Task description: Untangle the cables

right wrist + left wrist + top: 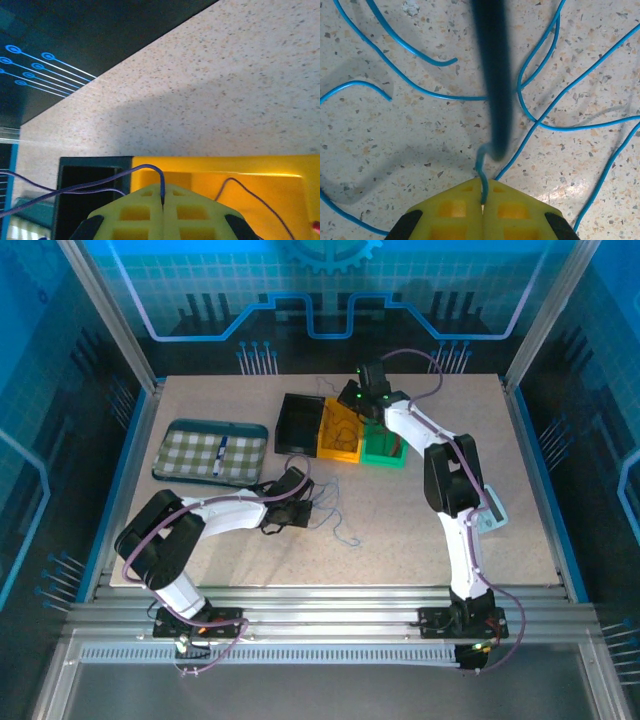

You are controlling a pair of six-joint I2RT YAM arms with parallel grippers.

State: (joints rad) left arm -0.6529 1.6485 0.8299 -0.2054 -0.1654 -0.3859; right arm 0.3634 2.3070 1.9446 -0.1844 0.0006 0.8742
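Note:
Thin blue cables [555, 95] lie in loose loops on the speckled table, seen from above as a wispy tangle [338, 515]. My left gripper [483, 182] is shut on the end of one blue cable [481, 160], which rises blurred toward the camera; from above, the left gripper [303, 508] sits just left of the tangle. My right gripper [163, 187] is shut on a thin dark-blue cable [150, 169] that trails left over the black bin. It hangs above the yellow bin [280, 167], where a dark brownish cable [250, 192] lies. The right gripper [350, 410] is at the back.
Black bin [299, 424], yellow bin [338, 440] and green bin [384, 450] stand side by side at the back centre. A tray with a checked cloth [212, 450] sits at the left. Blue walls enclose the table.

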